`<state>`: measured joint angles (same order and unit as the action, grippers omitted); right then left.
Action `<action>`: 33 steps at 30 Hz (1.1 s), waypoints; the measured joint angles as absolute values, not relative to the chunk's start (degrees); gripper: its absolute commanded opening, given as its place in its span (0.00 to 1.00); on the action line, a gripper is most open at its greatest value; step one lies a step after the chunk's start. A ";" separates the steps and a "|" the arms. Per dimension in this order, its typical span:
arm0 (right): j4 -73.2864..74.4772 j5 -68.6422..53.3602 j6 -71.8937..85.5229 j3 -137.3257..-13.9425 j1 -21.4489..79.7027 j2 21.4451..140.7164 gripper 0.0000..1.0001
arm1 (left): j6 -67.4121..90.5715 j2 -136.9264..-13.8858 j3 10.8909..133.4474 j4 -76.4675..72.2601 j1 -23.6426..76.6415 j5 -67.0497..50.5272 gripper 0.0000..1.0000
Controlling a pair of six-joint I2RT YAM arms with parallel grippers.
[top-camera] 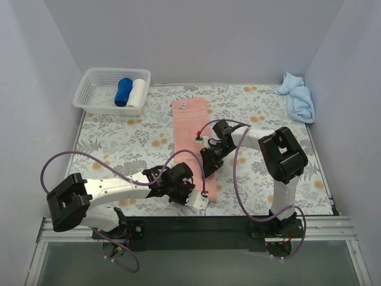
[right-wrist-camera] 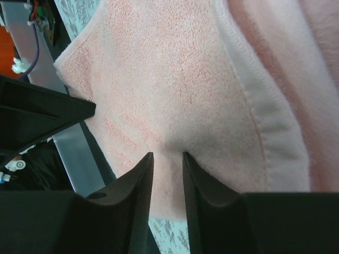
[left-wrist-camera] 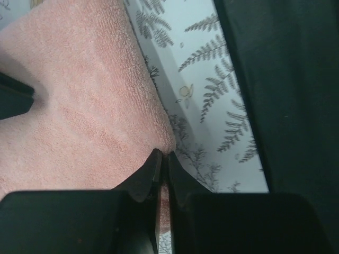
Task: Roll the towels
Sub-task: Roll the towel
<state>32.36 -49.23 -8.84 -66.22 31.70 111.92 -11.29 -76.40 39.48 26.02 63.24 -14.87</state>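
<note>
The left arm [top-camera: 119, 189] and right arm [top-camera: 262, 138] hide the salmon-pink towel's [top-camera: 189, 122] near end.

Three cameras: one high and wide, two low and close.
The top camera looks down from above and behind the arm bases, taking in the whole counter [top-camera: 119, 140]. Each wrist camera looks out past its own fingertips, the left claw [left-wrist-camera: 161, 156] and the right claw [right-wrist-camera: 167, 155], from very near the cloth. All three views share the near end of the salmon-pink towel [top-camera: 189, 122].
</note>
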 measured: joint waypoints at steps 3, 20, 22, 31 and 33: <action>35.64 -48.34 -10.90 -66.94 31.46 109.54 0.38 | -9.72 -76.01 41.91 30.17 63.16 -18.76 0.00; 49.10 -46.41 -20.12 -81.17 19.05 104.51 0.68 | -6.61 -92.53 65.58 45.30 41.39 -39.88 0.00; 50.22 -46.44 -20.86 -81.41 18.02 104.49 0.68 | -6.72 -94.98 68.12 46.00 38.81 -41.43 0.00; 52.73 -47.05 -22.52 -82.52 17.37 104.49 0.63 | -6.96 -102.91 72.07 44.73 30.79 -44.60 0.00; 52.97 -48.10 -22.59 -82.52 17.37 104.49 0.59 | -6.76 -104.51 72.25 43.81 29.69 -44.60 0.00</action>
<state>52.97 -48.10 -22.59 -82.52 17.37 104.49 -6.76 -104.51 72.25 43.81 29.69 -44.60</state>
